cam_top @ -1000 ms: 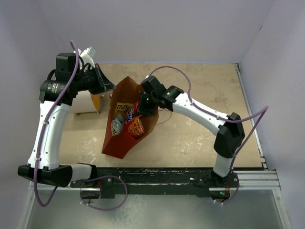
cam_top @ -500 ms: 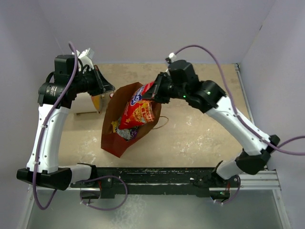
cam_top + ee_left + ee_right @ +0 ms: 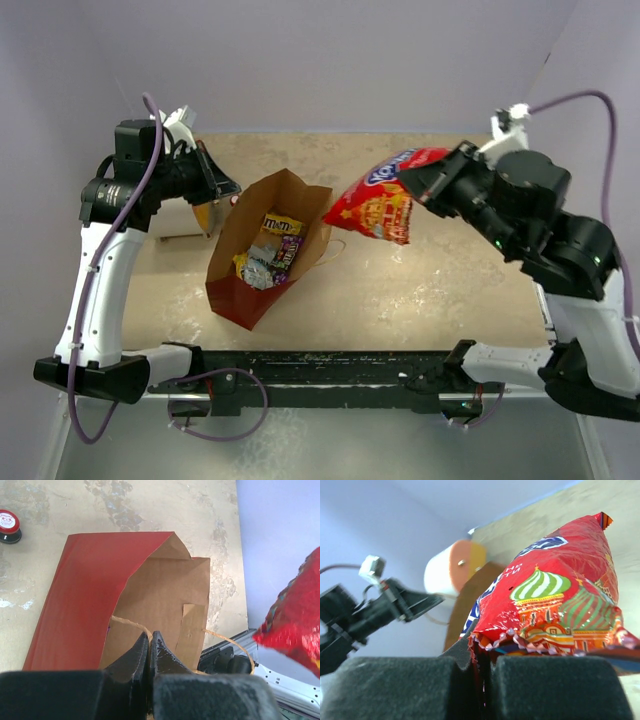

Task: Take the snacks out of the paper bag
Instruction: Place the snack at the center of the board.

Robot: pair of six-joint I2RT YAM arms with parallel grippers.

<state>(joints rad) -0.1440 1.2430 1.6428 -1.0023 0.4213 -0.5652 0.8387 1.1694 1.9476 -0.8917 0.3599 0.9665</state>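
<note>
The red paper bag (image 3: 240,290) lies on the table with its brown mouth open upward. My left gripper (image 3: 222,185) is shut on its tan cord handle (image 3: 131,624) and holds the mouth open; the bag also shows in the left wrist view (image 3: 85,590). Inside lie a yellow candy packet (image 3: 278,224), a purple packet (image 3: 291,248) and a silvery wrapper (image 3: 256,270). My right gripper (image 3: 415,182) is shut on the crimped edge of the large red packet (image 3: 380,207) and holds it in the air to the right of the bag. The packet fills the right wrist view (image 3: 555,595).
A white cylinder with an orange end (image 3: 190,215) lies left of the bag, behind my left gripper. A small red-capped black bottle (image 3: 8,525) stands on the table left of the bag. A metal rail (image 3: 525,235) runs along the table's right edge. Walls close in on three sides.
My right gripper has pulled the large red packet up out of the bag and swung it to the right. My left gripper has kept its hold on the handle.
</note>
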